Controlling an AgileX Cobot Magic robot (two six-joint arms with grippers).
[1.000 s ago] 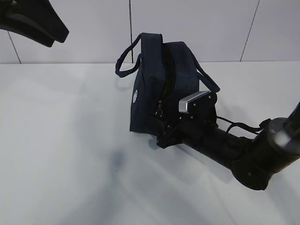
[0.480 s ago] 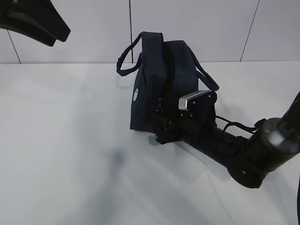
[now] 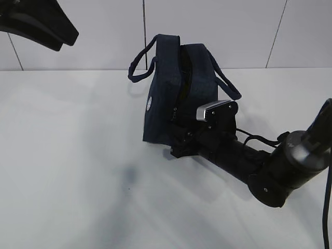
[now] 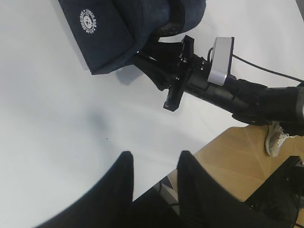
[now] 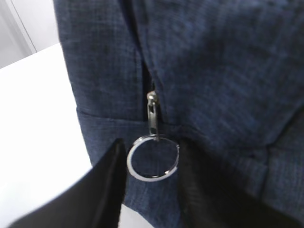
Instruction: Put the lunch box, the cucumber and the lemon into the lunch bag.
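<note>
The dark navy lunch bag (image 3: 161, 104) stands upright on the white table, its white round logo (image 4: 89, 20) facing front-left and its zipper running down the near end. My right gripper (image 3: 176, 142) is low against that end. In the right wrist view the metal ring pull (image 5: 153, 177) hangs between the fingers of the right gripper (image 5: 149, 142); the right finger touches it and a sliver of gap shows at the left finger. My left gripper (image 4: 154, 159) hovers high above the table, open and empty. The lunch box, the cucumber and the lemon are out of view.
The bag's two loop handles (image 3: 139, 70) stick out to either side. In the left wrist view the table's front edge (image 4: 199, 145) gives way to wooden floor, with a shoe (image 4: 278, 137) at the right. A tiled wall stands behind the table.
The right gripper's fingers have narrowed around the ring pull. The right arm has shifted slightly toward the bag's lower end. The left arm has barely moved.
</note>
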